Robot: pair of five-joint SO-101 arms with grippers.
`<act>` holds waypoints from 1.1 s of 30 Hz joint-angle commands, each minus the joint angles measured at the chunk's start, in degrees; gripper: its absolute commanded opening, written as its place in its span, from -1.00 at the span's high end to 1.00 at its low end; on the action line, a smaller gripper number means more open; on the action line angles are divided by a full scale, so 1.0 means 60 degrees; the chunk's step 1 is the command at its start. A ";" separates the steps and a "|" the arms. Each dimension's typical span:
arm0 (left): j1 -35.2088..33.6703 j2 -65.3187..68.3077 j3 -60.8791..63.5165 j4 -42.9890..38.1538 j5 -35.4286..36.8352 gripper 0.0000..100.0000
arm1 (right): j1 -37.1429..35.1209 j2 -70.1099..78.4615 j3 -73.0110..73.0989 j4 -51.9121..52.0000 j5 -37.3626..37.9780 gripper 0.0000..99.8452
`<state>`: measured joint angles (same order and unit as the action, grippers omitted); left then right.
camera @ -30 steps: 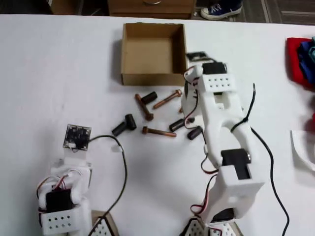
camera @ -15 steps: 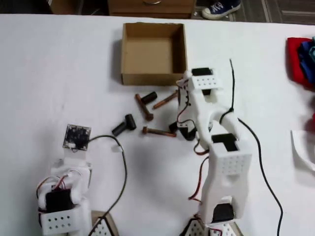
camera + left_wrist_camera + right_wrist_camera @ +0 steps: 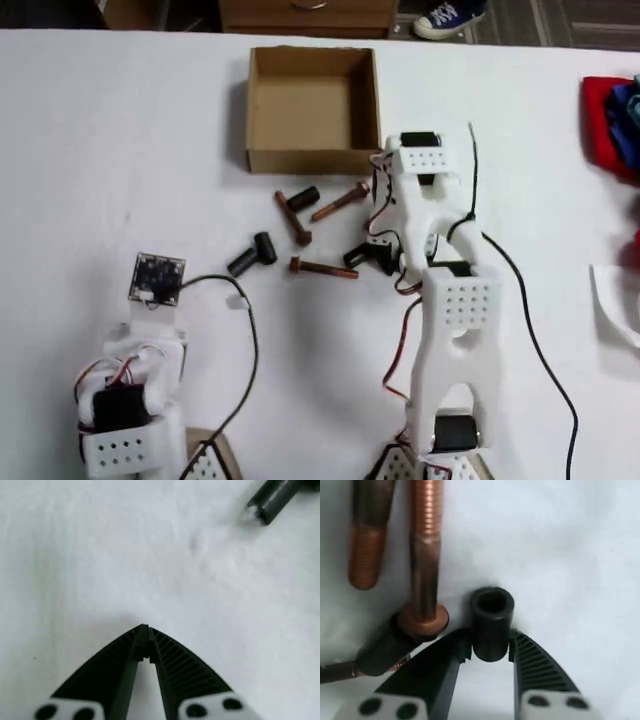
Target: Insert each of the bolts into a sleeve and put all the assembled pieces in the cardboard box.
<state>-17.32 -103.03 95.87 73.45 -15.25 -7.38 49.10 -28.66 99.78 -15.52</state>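
Table [image 3: 120, 120]: white, cardboard box [image 3: 310, 160] near far edge
Right gripper [image 3: 489, 647]: jaws pinching a black sleeve [image 3: 492, 612] beside a bolt [image 3: 426, 555]
Left gripper [image 3: 144, 632]: jaws pressed together, near left corner

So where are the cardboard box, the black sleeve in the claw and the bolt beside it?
cardboard box [image 3: 310, 160]: high view, front wall.
black sleeve [image 3: 492, 630]: right wrist view, its side wall.
copper bolt [image 3: 425, 555]: right wrist view, middle of its shaft.

White table [image 3: 100, 120] under everything. Past its far edge there's a wooden drawer unit [image 3: 308, 15]. By its right edge sits some red cloth [image 3: 610, 110], plus a white curved thing [image 3: 612, 305] nearer along that same edge.
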 commanded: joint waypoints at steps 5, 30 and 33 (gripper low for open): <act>-0.0073 -0.0249 0.0183 0.0029 -0.0044 0.95 | 0.0110 0.0330 -0.1114 -0.0007 0.3473 0.76; -0.0073 -0.0249 0.0183 0.0029 -0.0044 0.95 | 0.0081 0.0388 -0.2432 -0.0066 0.4747 0.60; -0.0073 -0.0249 0.0183 0.0029 -0.0044 0.95 | -0.0007 0.0403 -0.2462 -0.0271 0.4747 0.65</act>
<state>-17.32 -103.03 95.87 73.45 -15.25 -7.21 51.65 -41.05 99.34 12.44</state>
